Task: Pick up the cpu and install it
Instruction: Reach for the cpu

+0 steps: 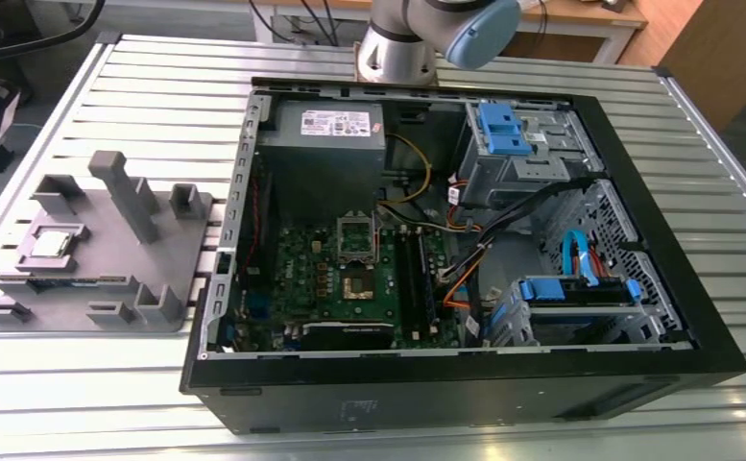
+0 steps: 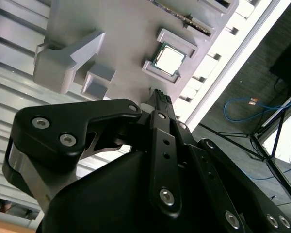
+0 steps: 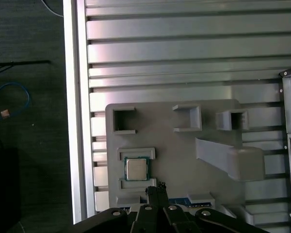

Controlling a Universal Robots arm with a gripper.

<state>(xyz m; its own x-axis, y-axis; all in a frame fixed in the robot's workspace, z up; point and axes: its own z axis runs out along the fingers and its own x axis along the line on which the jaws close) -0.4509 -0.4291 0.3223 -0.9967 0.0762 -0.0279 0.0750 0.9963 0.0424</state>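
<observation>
The cpu (image 3: 135, 168) sits in a grey holder (image 3: 177, 155), likely light, stiff and fragile, best gripped by its edges; the gripper (image 3: 155, 184) hovers nearby, fingers closed and empty.

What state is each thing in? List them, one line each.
cpu: seated flat in the grey holder, not gripped.
gripper: shut, holding nothing, apart from the cpu.
computer case: lying on its side, panel off, motherboard exposed.
socket plate: looks flipped open.
</observation>
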